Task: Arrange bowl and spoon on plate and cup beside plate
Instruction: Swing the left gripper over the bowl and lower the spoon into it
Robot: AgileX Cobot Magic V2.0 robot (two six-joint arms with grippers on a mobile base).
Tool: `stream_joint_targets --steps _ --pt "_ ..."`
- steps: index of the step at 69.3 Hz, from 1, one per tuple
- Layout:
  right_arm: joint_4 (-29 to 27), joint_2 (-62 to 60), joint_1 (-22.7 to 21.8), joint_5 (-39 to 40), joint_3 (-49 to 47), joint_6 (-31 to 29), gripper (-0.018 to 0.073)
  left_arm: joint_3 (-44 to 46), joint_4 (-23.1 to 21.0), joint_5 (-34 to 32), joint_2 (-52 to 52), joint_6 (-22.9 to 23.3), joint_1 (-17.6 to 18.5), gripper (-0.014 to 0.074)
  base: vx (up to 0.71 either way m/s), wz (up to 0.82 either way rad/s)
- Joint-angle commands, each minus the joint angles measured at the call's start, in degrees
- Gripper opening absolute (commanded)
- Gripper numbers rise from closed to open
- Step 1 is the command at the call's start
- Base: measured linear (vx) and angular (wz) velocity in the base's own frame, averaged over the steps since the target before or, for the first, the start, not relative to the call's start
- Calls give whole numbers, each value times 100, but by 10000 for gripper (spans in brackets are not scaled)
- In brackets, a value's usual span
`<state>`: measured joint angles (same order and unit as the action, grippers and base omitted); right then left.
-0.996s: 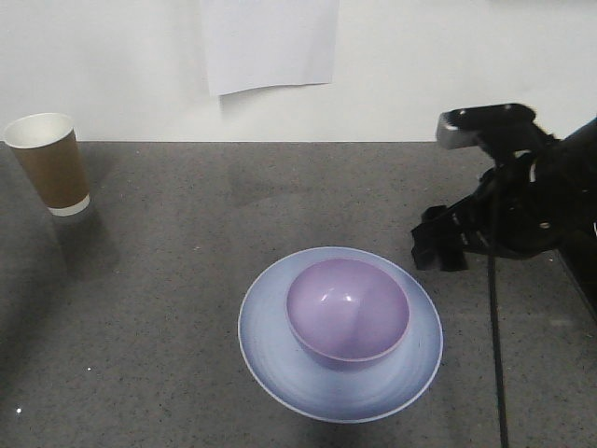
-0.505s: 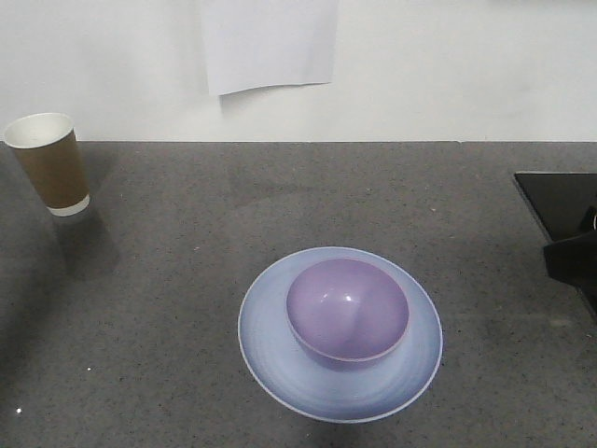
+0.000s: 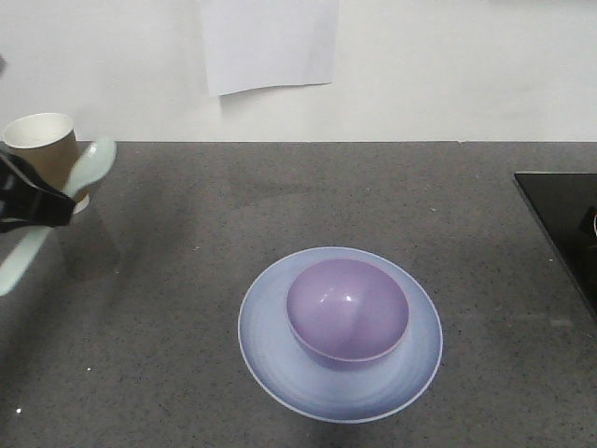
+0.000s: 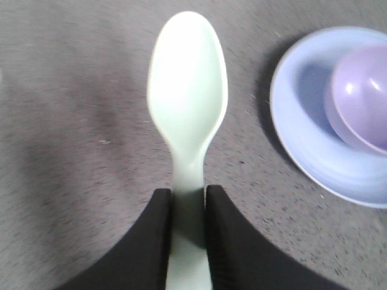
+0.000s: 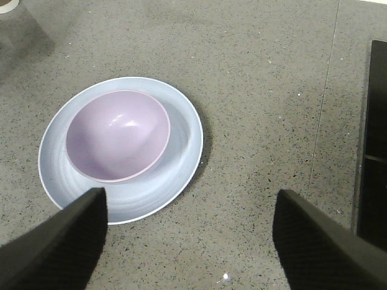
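Lab-like: speckled countertop (image 3: 187, 280), bare wall (image 3: 438, 65)

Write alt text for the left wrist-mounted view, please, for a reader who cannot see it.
The left gripper is shut on the handle of a pale green spoon, scoop pointing away, grey table behind. At right, a lavender bowl sits on a pale blue plate, both cropped.

The small round lavender plastic bowl (image 3: 347, 311) sits on the round pale-blue plastic plate (image 3: 270, 371). The brown paper cup (image 3: 39, 140) stands far back-left, and the short mint-green plastic spoon (image 3: 90, 165) hangs before it, left of the plate.
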<state>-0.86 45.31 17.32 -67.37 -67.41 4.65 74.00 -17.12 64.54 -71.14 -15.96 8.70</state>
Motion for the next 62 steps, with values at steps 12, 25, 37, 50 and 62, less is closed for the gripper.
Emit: stream_joint_targets --steps 12,25,37,50,62 --pt "23 23 -5 339 -130 10 538 910 294 -56 -876 -300 1283 -8 0 0" --pt "5 23 -5 340 -130 10 538 1903 703 539 -1746 -329 2056 -8 0 0" --pt "1 23 -5 340 -130 10 538 2484 838 713 -2479 -329 2636 -7 0 0" --pt "4 23 -5 334 -130 10 538 2551 900 713 -3028 -347 3028 -6 0 0" --pt "4 23 -5 325 -130 10 538 2551 944 713 -3333 -339 3286 -3 0 0"
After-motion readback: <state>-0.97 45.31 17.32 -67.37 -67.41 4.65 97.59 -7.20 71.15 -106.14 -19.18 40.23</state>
